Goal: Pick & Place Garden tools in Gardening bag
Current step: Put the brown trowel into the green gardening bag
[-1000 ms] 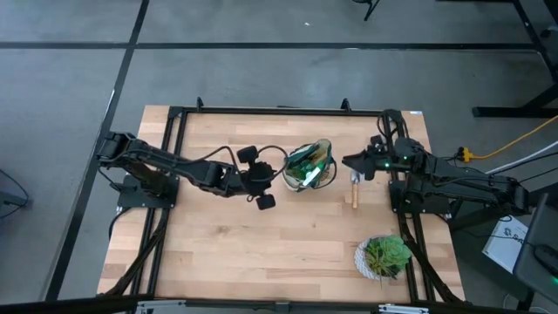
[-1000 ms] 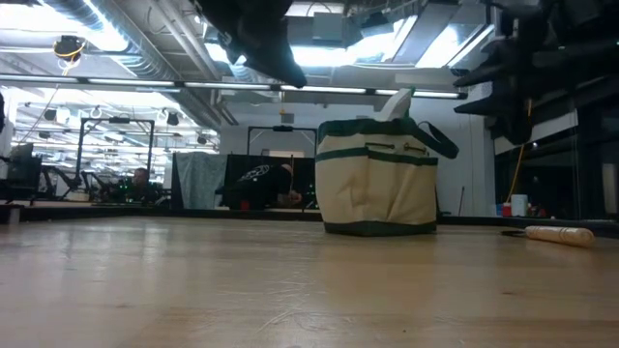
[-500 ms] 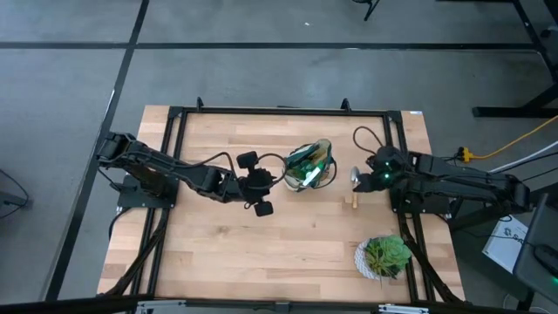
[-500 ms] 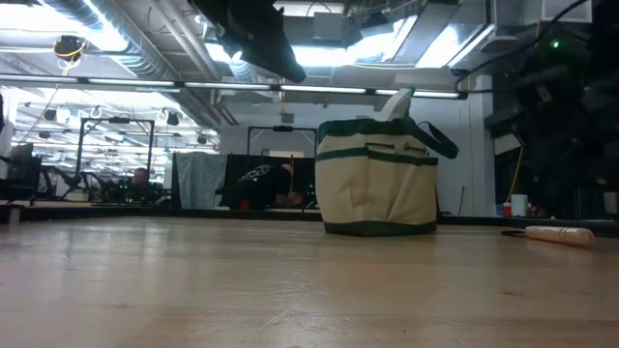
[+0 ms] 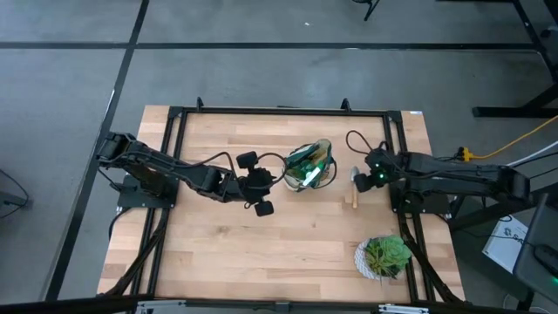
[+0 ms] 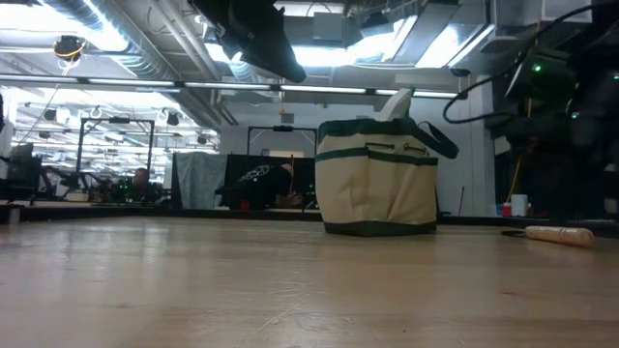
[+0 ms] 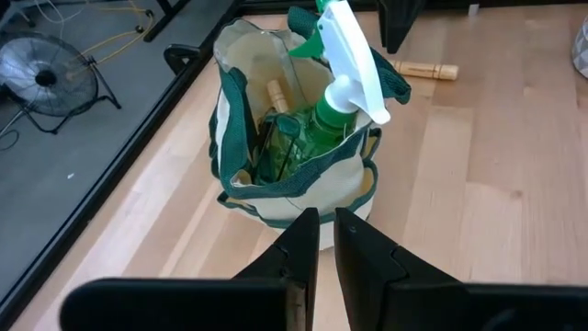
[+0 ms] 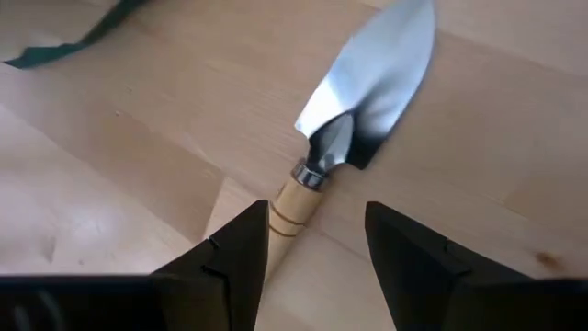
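Note:
The beige gardening bag (image 5: pixel 309 167) with green trim stands at the table's middle; it also shows in the left wrist view (image 7: pixel 294 175) and the low view (image 6: pixel 377 176). A green spray bottle (image 7: pixel 342 87) and a wooden handle (image 7: pixel 277 94) stick out of the bag. A wooden-handled trowel (image 8: pixel 363 87) lies flat on the table right of the bag (image 5: pixel 354 189). My right gripper (image 8: pixel 312 244) is open above the trowel's handle, one finger on either side. My left gripper (image 7: pixel 319 241) is shut and empty, left of the bag. The shears are hidden.
A leafy plant in a white pot (image 5: pixel 383 257) stands at the near right. A black frame (image 5: pixel 279 112) borders the table. Bare wood lies at the near left (image 5: pixel 227 253). A person (image 6: pixel 141 180) shows in the room beyond.
My right gripper has gone down and toward the table's right, over the trowel, its fingers now pointing down at the handle. My left gripper has stayed almost still beside the bag.

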You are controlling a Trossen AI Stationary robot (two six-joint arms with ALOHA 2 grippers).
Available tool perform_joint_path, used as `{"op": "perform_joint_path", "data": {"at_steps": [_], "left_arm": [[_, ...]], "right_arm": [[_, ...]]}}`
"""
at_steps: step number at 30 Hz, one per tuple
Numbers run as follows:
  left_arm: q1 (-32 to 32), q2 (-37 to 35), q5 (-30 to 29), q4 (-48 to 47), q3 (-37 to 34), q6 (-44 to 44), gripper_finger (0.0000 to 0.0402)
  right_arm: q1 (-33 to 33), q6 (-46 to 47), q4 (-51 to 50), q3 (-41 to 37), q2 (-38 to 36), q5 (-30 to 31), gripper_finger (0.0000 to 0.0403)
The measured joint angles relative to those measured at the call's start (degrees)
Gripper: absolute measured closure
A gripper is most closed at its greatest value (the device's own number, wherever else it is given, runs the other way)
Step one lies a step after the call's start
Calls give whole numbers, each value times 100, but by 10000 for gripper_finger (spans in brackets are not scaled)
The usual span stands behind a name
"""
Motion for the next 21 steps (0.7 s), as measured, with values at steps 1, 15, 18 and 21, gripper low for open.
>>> {"op": "perform_joint_path", "data": {"at_steps": [1, 15, 18, 21], "left_arm": [[0, 0, 0, 0, 0, 0, 371], [0, 0, 7, -15, -2, 2, 371], [0, 0, 9, -15, -4, 2, 371], [0, 0, 11, -17, -4, 2, 371]], "right_arm": [[3, -8, 85, -2, 98, -20, 217], [355, -16, 723, 41, 1294, 23, 217], [455, -83, 772, 73, 1509, 128, 217], [514, -365, 790, 77, 1555, 251, 217]]}}
